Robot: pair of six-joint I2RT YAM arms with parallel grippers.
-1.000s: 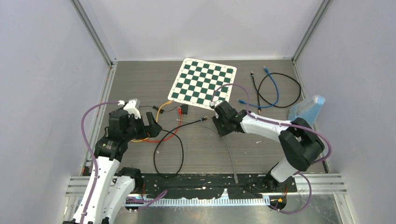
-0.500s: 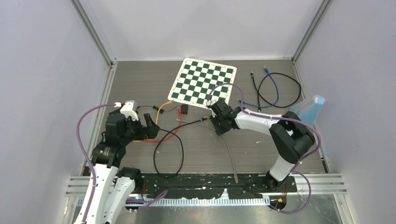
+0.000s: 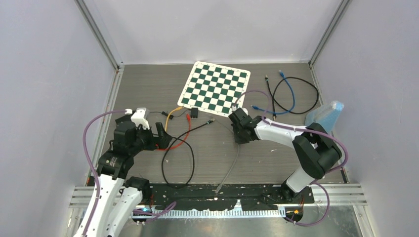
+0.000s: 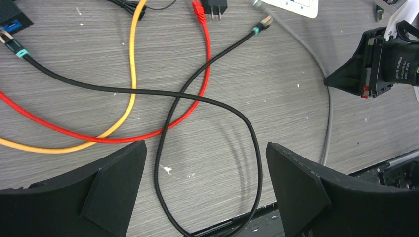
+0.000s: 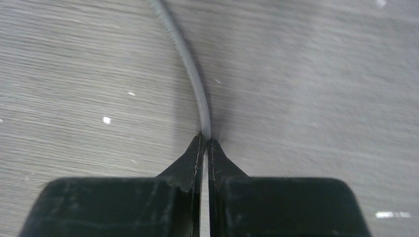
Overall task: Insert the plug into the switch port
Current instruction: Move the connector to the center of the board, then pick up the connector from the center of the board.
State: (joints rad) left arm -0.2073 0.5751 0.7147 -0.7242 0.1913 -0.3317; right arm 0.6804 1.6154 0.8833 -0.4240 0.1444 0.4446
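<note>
My right gripper [image 5: 205, 140] is shut on a thin grey cable [image 5: 190, 69] low over the tabletop; in the top view the right gripper [image 3: 240, 134] sits mid-table and the grey cable [image 3: 228, 168] trails toward the near rail. A black cable's free plug [image 4: 266, 20], gold-tipped with a teal boot, lies on the wood [image 3: 211, 121]. The switch [image 4: 11, 20], a black box with a blue port, shows at the top-left corner of the left wrist view. My left gripper [image 4: 206, 145] hangs open above a black cable loop [image 4: 247, 133], holding nothing.
Red [image 4: 74, 136] and yellow [image 4: 129, 84] cables cross the left of the table. A black power adapter [image 3: 194, 113] lies near the green chessboard [image 3: 215, 86]. Blue and black cables [image 3: 291, 94] coil at back right beside a blue bag [image 3: 323, 116].
My right gripper has closed onto the grey cable and shifted slightly right. The cable's near end swung left along the rail. The left arm edged a little.
</note>
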